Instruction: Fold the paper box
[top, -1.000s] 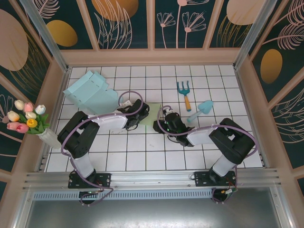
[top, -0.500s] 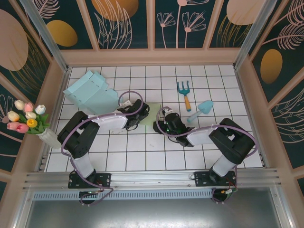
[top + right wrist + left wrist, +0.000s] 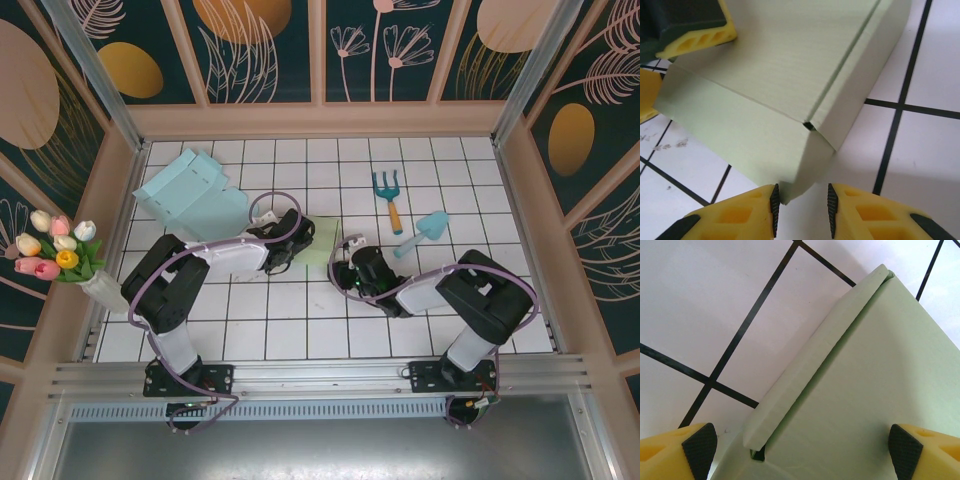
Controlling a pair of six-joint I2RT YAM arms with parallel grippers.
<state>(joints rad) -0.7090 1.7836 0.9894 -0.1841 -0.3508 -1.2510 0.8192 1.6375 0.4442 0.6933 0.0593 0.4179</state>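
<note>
Two grippers meet at the green box (image 3: pixel 322 240) mid-bench (image 3: pixel 300 330), one on each side. The left gripper (image 3: pixel 296 243) is released, jaws spread wide. In its wrist view the box lies right under and ahead of it, w/ a folded flap edge running away diagonally. One pad (image 3: pixel 699 444) stands clear of the box's side and the other sits over the top face; can't tell if that one touches. The right gripper (image 3: pixel 802 207) is low to the bench, jaws only partly apart. A narrow gap w/ bare white tile shows btwn them, so nothing is pinched. The box's near corner sits just ahead of it, right at the tip of one finger (image 3: pixel 740 215), and the box rests flat on the bench, its lid seam running away from that corner. Beyond the left gripper and off to its left lies a blue box (image 3: pixel 190 190), flaps open. Beyond the right gripper, to its right, are a rake (image 3: pixel 388 197) and a trowel (image 3: pixel 428 230), well apart from the green box. Far left of the left gripper, at the bench edge, stands a vase of tulips (image 3: pixel 55 250).
</note>
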